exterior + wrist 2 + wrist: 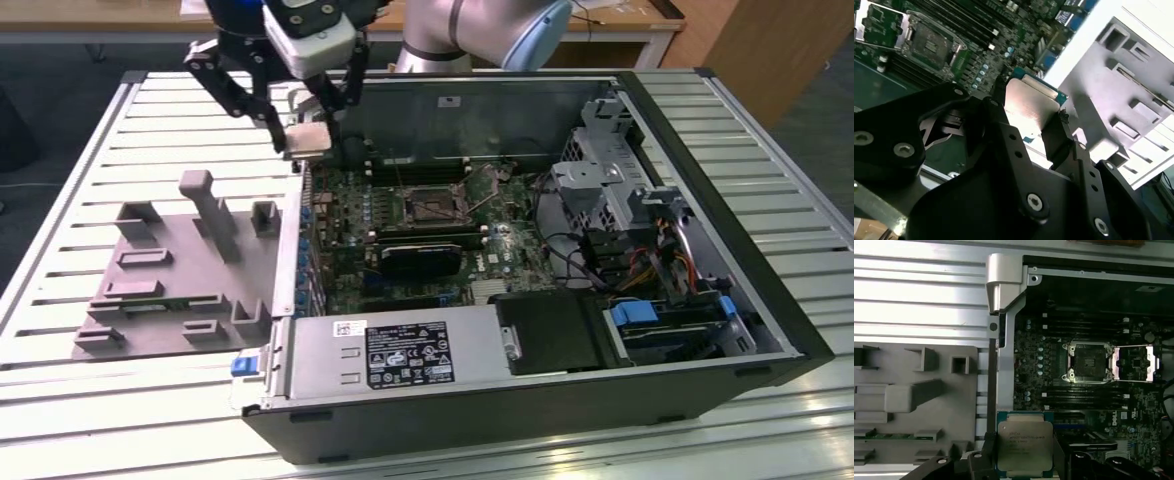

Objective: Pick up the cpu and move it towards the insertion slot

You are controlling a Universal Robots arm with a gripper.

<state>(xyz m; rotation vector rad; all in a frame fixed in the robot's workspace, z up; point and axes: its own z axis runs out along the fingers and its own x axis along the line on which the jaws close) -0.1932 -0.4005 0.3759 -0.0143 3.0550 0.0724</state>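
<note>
My gripper (pixel 307 141) is shut on the cpu (pixel 308 137), a flat square chip with a silvery top. It hangs in the air above the open computer case's wall, on the exterior view's left. Both wrist views show the cpu (pixel 1024 444) (pixel 1030 111) pinched by its edges between the two black fingers (pixel 988 446). The insertion slot (pixel 434 205) lies on the motherboard, its shiny frame flipped open around a dark centre (pixel 1089 362) (pixel 929 45). The chip is apart from the slot, well above it and toward the exterior view's left.
A grey fixture plate (pixel 160 270) with posts lies on the slatted table beside the case. Inside the case are a black finned card (pixel 420 258), long memory slots (pixel 1079 322), a power supply (pixel 387 355) and a drive cage (pixel 627 190) with cables.
</note>
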